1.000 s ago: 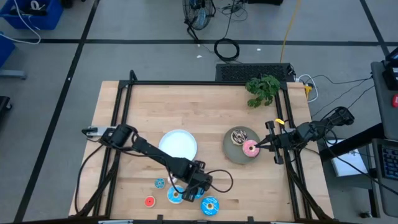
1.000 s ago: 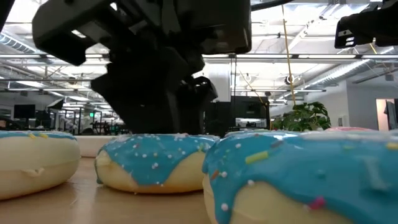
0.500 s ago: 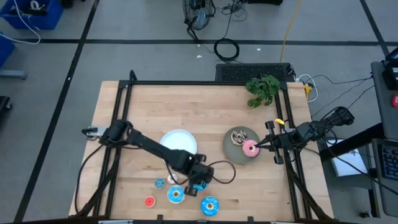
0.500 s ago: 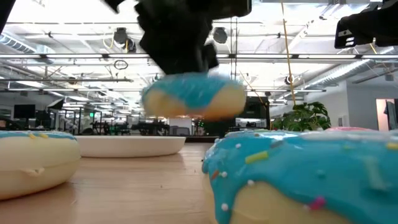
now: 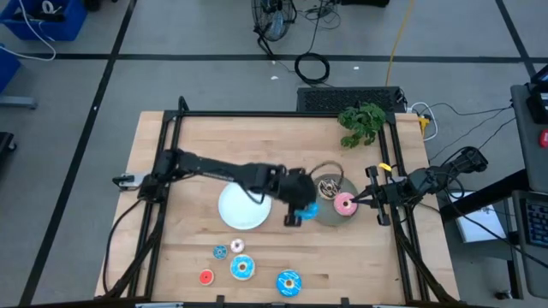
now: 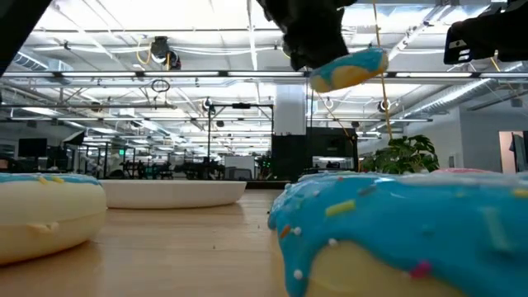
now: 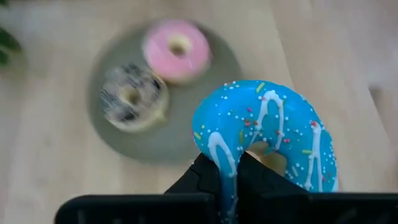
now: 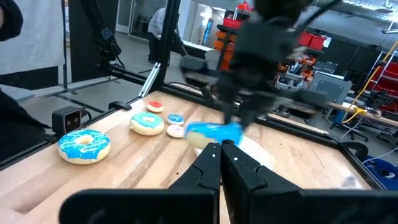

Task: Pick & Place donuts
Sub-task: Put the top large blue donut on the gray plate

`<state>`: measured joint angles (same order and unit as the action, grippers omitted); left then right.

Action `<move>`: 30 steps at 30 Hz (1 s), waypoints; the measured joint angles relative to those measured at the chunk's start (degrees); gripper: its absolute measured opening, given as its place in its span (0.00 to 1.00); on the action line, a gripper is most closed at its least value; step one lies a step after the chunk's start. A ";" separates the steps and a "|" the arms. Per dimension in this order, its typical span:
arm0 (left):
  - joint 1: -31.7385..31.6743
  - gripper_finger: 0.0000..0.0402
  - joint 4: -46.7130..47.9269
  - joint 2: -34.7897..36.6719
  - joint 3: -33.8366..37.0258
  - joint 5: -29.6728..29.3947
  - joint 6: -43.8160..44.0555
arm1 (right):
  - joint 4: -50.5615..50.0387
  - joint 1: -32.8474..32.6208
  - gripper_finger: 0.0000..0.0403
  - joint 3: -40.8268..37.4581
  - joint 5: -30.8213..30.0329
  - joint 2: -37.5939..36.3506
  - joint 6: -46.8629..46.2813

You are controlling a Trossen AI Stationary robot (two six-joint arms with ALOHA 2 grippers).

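Observation:
My left gripper point(image 5: 301, 210) hangs above the table between the white plate point(image 5: 244, 207) and the grey plate point(image 5: 321, 214), shut on a blue-iced donut point(image 7: 267, 134) with sprinkles. The grey plate bears a pink donut point(image 5: 345, 204) and a brown sprinkled one point(image 5: 328, 186). Several donuts lie flat by the near edge: two blue point(image 5: 288, 281) point(image 5: 242, 268), a red one point(image 5: 206, 276), and two tiny ones point(image 5: 238, 246) point(image 5: 221, 251). My right gripper point(image 5: 361, 199) waits shut at the table's right side, beside the grey plate. My left gripper pinches one side of the blue donut's ring point(image 7: 225, 163) between its two fingers, one finger point(image 7: 205, 177) on the outer rim and the other point(image 7: 252, 174) toward the hole. The fingers slant down toward the table's right. The donut is lifted clear and hangs tilted point(image 6: 346, 70).
A green toy plant point(image 5: 361, 121) lies at the far right corner. A black frame point(image 5: 167, 154) runs along the table's left, far and right edges. Bare wood lies between the plates and the near row of donuts.
My left gripper has shut on a blue donut in the near row, lifted it clear, and carried it up and toward the far right, to the grey plate's left rim. The other donuts have stayed where they were.

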<state>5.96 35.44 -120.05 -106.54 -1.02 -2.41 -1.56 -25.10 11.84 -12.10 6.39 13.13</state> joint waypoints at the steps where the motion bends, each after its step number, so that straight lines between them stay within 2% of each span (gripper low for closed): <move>1: -0.91 0.04 -1.68 -0.42 -0.47 0.86 -0.58 | 0.00 0.00 0.00 0.00 -0.06 0.00 0.17; 4: -3.12 0.03 -2.76 -1.77 -1.34 3.57 -1.83 | 0.31 0.02 0.00 0.00 -0.59 0.00 1.32; 8: -5.78 0.04 -2.75 -6.16 -6.31 7.05 -0.82 | 0.90 0.02 0.00 0.00 -7.58 -0.39 1.12; 10: -6.63 0.04 -1.70 -9.40 -10.66 8.63 -0.67 | 0.05 0.02 0.00 -0.03 -9.93 -0.76 1.11; 17: -6.10 0.03 8.50 -21.36 -28.05 8.51 -3.79 | 0.98 0.02 0.00 -0.04 -13.36 -1.22 1.24; 30: -6.50 0.03 8.94 -25.56 -27.17 10.06 -1.78 | 1.61 0.02 0.00 -0.04 -13.42 -1.42 1.51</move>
<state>-0.55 44.38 -145.61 -133.71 9.04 -4.19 0.04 -25.08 11.79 -25.52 4.97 14.63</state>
